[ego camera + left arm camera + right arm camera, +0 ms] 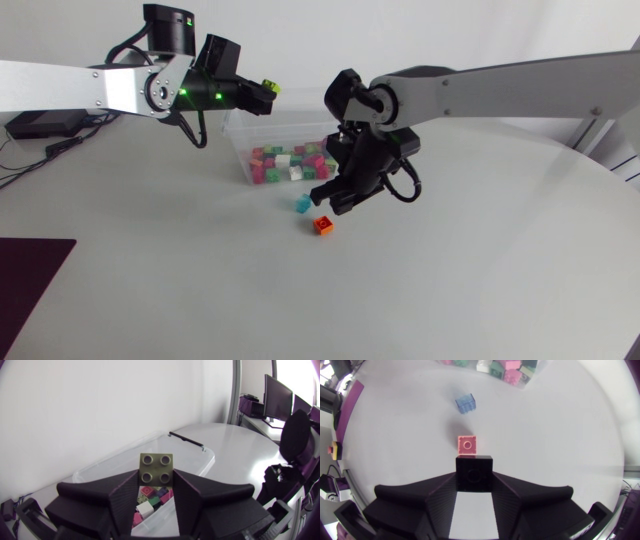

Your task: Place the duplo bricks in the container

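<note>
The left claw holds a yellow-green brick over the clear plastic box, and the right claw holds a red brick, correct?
Not quite: the right gripper holds a black square brick; the red brick lies on the table ahead of it, as the right wrist view shows. The left gripper does hold the yellow-green four-stud brick over the clear plastic container.

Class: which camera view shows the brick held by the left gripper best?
The left wrist view: the olive brick fills the gap between the left gripper's fingers, four studs plain, over the container. The head view shows only a small yellow-green speck at the gripper's tip. The right wrist view misses it.
</note>
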Robot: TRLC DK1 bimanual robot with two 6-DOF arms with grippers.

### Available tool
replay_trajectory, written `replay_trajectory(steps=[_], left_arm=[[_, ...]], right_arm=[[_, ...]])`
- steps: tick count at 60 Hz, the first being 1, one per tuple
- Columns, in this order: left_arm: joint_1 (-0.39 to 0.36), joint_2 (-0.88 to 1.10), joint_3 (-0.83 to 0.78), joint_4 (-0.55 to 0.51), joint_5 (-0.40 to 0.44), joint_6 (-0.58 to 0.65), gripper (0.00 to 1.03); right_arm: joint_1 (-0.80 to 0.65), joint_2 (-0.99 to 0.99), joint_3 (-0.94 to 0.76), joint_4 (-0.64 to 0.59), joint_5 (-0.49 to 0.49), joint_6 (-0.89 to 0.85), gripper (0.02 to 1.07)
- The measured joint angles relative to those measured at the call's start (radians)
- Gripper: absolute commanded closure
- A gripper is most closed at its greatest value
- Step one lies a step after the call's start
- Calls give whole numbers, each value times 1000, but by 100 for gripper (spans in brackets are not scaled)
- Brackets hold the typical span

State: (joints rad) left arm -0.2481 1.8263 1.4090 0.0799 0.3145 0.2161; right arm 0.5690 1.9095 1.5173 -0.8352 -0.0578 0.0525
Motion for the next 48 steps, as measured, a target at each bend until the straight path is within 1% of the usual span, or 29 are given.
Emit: replay_trajectory(steps=[21, 28, 31, 34, 35, 36, 37, 40, 41, 43, 44, 48], left_arm=[[-2, 147, 140, 1, -37, -15, 83], [-2, 182, 174, 2, -53, -15, 81], [-2, 193, 184, 1, -60, -15, 71], [-2, 205, 198, 1, -64, -15, 64], [-2, 208, 202, 1, -64, -15, 60], [-2, 213, 206, 1, -67, -15, 59], [-2, 216, 211, 0, -67, -15, 52], [-2, 227, 222, -1, -70, -15, 40], [-2, 231, 227, -2, -71, -15, 38], [-2, 236, 233, -6, -76, -15, 24], [-2, 237, 235, -9, -79, -15, 20], [-2, 238, 236, -23, -81, -15, 7]], right_arm=[[-48, -30, 76, -7, -2, 0, 70], [-51, -31, 106, -16, -2, 0, 70], [-51, -31, 121, -24, -5, 0, 70], [-53, -32, 136, -28, -5, 0, 70], [-53, -32, 140, -29, -5, 0, 70], [-53, -32, 145, -30, -6, 0, 70], [-54, -32, 150, -31, -6, 0, 70], [-54, -32, 164, -33, -6, 0, 70], [-54, -32, 169, -33, -6, 0, 70], [-54, -32, 180, -33, -7, 0, 70], [-54, -32, 185, -33, -8, 0, 70], [-55, -32, 209, -38, -9, 0, 70]])
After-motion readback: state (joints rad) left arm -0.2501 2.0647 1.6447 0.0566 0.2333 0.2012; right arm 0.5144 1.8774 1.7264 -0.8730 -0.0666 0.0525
